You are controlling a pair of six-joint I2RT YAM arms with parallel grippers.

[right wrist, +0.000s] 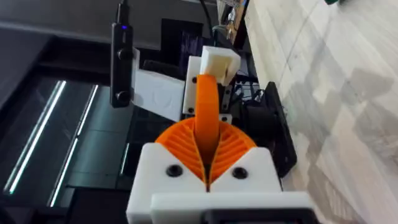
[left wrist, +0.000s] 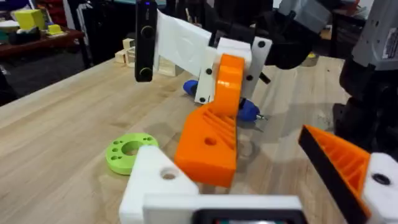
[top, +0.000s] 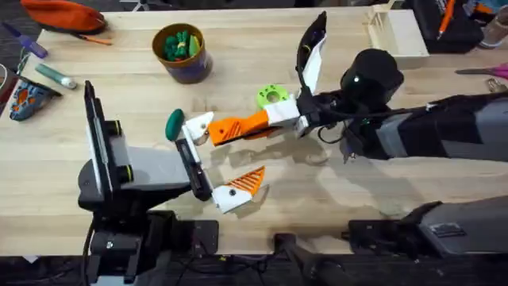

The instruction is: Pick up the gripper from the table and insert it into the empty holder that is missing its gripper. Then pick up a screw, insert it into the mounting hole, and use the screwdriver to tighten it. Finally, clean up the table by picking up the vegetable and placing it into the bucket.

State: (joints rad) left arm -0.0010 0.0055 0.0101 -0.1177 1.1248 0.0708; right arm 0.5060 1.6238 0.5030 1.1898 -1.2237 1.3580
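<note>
My right gripper (top: 284, 114) is shut on the orange gripper (top: 238, 127) and holds it out level toward the left arm. The orange gripper's (left wrist: 214, 134) far end touches the tip of the empty holder (top: 198, 125), the bare white finger mount (left wrist: 158, 177) of my left gripper (top: 221, 156). That left gripper is open, and its other finger (top: 242, 185) carries an orange tip. In the right wrist view my pads (right wrist: 230, 146) clamp the orange gripper (right wrist: 207, 115) edge-on. The dark green vegetable (top: 174, 125) lies just behind the holder. Part of the blue screwdriver (left wrist: 249, 111) shows behind the orange gripper. The bucket (top: 182, 52) stands at the back left.
A bright green disc with holes (top: 271, 97) lies right behind the right gripper; it also shows beside the holder (left wrist: 127, 152). A wooden box (top: 394, 32) stands at the back right, an orange pouch (top: 63, 14) and small tools at the back left.
</note>
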